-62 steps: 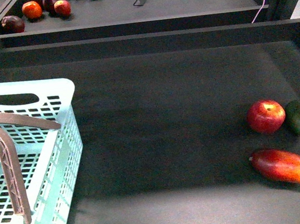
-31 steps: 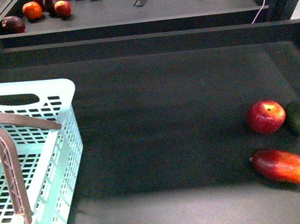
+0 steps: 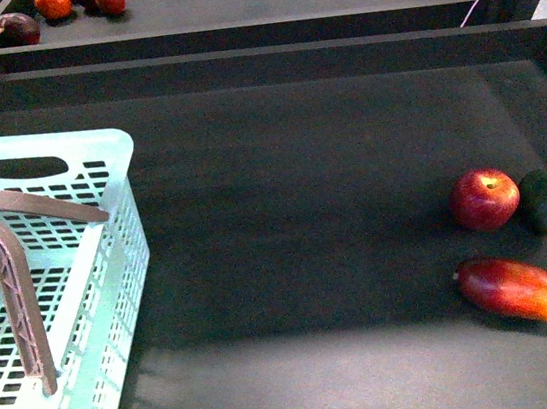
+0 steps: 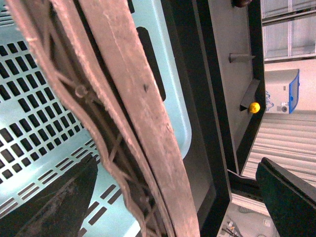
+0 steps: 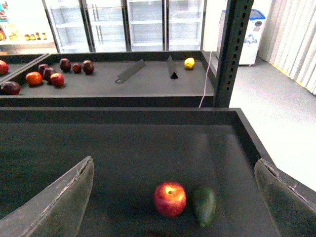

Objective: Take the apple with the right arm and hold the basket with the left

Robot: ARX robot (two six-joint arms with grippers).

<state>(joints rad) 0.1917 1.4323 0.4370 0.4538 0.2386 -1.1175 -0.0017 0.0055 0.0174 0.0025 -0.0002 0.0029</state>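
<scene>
The red apple (image 3: 485,199) lies on the dark table at the right, close beside a dark green avocado (image 3: 546,201). The pale blue-green basket (image 3: 94,145) stands at the left, its brown handle (image 3: 12,274) arching over it. Neither arm shows in the front view. In the left wrist view my left gripper (image 4: 177,170) is open, straddling the basket's handle (image 4: 126,98) above the slotted floor (image 4: 34,123). In the right wrist view my right gripper (image 5: 174,163) is open with nothing in it, above and short of the apple (image 5: 170,199) and avocado (image 5: 204,205).
A red-yellow mango (image 3: 515,291) lies just in front of the apple. The table has a raised dark rim (image 3: 255,61). A further shelf behind holds several fruits (image 5: 49,76) and a yellow one (image 5: 189,62). A dark upright post (image 5: 232,49) stands at the back right.
The front view has tilted slightly, so the whole scene sits a little higher in the picture. Apple, avocado, mango and basket keep their places on the table.
</scene>
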